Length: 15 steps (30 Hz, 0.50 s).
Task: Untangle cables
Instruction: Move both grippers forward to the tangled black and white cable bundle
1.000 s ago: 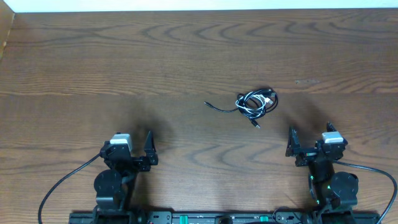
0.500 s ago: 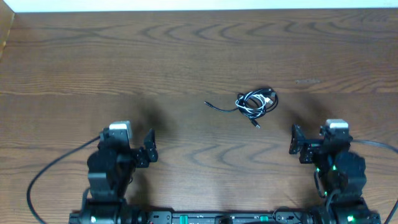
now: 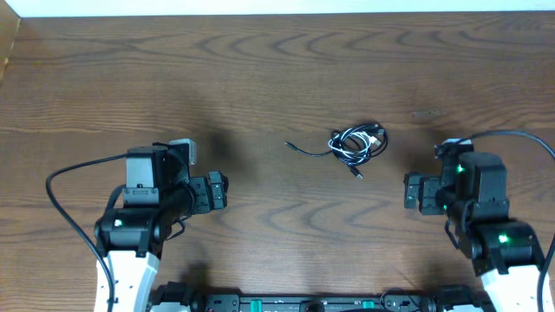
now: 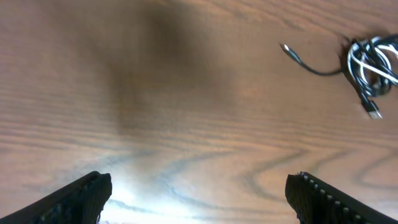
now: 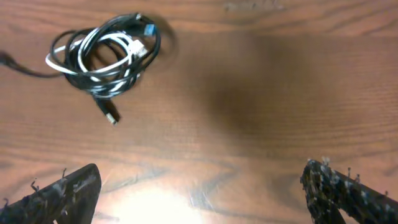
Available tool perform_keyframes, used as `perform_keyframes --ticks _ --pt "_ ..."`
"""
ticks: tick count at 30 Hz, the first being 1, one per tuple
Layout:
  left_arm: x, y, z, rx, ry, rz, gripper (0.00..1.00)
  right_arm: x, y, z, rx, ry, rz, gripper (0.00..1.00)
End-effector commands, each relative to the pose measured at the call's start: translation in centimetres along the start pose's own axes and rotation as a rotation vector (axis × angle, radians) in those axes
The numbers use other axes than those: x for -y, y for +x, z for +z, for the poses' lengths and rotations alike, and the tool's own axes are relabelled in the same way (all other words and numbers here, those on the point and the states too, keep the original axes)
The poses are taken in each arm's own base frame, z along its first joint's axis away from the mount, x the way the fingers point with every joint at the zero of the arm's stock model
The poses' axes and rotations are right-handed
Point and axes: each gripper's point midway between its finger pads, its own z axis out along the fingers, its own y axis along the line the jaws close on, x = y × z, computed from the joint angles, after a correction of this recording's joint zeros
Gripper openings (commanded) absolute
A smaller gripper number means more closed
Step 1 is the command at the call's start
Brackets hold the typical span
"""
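Observation:
The cables (image 3: 355,143) lie as one small tangled bundle of black and white cords on the wooden table, right of centre, with a black tail running out to the left. The bundle shows at the top right of the left wrist view (image 4: 370,65) and at the top left of the right wrist view (image 5: 106,53). My left gripper (image 3: 218,192) hovers open well to the bundle's left and nearer the front. My right gripper (image 3: 409,192) is open on the bundle's right. In both wrist views the left gripper (image 4: 199,186) and right gripper (image 5: 202,174) hold only bare table between wide jaws.
The brown wooden table (image 3: 260,69) stretches wide around the bundle. A white strip (image 3: 277,7) runs along its far edge. The arms' base rail (image 3: 286,303) lies along the front edge, and thick black arm cables (image 3: 65,182) loop out beside each arm.
Both grippers have turned while staying in nearly the same place over the table. The jaws stayed wide. The bundle has not moved.

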Motion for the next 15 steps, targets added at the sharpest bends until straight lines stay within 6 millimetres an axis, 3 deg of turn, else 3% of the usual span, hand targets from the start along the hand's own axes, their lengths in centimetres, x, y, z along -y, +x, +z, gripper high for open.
perform_keyframes --ticks 1,8,12,15 --pt "1.5 -0.2 -0.7 -0.007 0.076 -0.011 0.94 -2.1 -2.1 -1.4 0.044 -0.109 -0.041 0.99" --pt "1.5 -0.6 -0.7 0.012 0.079 -0.005 0.94 -4.9 -3.8 -2.5 0.120 -0.273 -0.043 0.99" --pt "2.7 -1.9 -0.9 0.062 0.143 0.015 0.95 -4.8 -6.2 -2.5 0.200 -0.268 0.009 0.99" --pt "4.1 -3.5 -1.3 0.123 0.215 0.030 0.94 -4.0 -7.0 -1.3 0.195 -0.232 0.147 0.99"
